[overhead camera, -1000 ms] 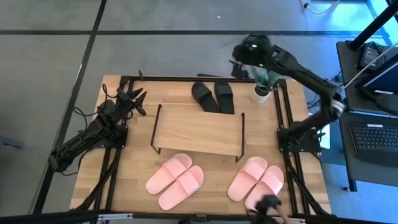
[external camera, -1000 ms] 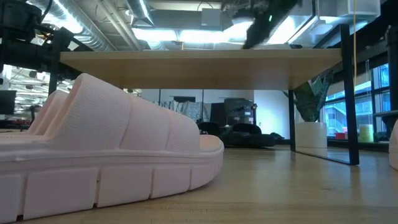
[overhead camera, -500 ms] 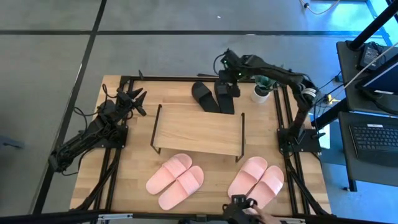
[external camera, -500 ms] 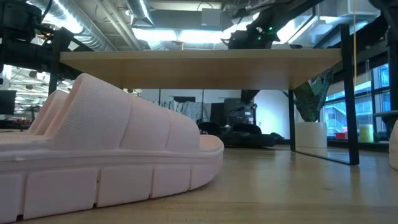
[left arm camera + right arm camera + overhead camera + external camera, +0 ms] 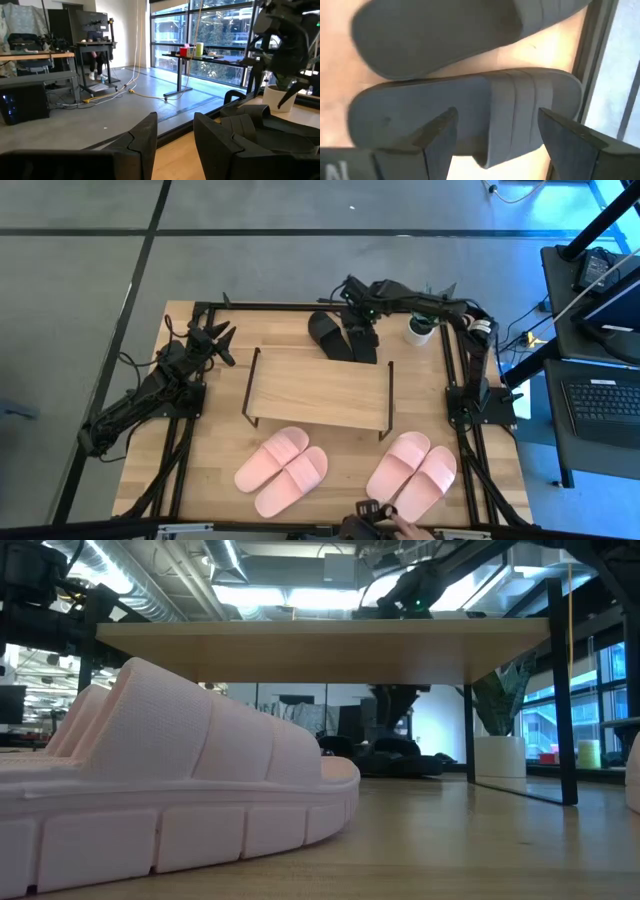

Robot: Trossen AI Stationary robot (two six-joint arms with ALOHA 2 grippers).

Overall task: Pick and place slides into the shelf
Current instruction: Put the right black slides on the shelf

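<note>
Two black slides (image 5: 325,335) (image 5: 362,342) lie soles down on the table beyond the shelf (image 5: 320,392), a low wooden board on thin black legs. My right gripper (image 5: 357,308) hangs open over the right-hand black slide (image 5: 470,110), pointing steeply down. Its fingers (image 5: 440,137) stand on either side of the strap (image 5: 522,105), apart from it. Two pink pairs (image 5: 282,470) (image 5: 412,470) lie in front of the shelf; one pink slide (image 5: 170,780) fills the low view. My left gripper (image 5: 218,340) waits open at the far left, pointing level.
A white pot with a plant (image 5: 422,328) stands just right of the black slides, close to my right arm. The table's black frame rail (image 5: 300,306) runs along the far edge. A person's hand (image 5: 385,525) shows at the near edge by the right pink pair.
My right gripper has come down from high over the far right corner toward the black slides, going toward the table's left and tipping from slanted to steeply downward. It has stayed open. The slides have not moved.
</note>
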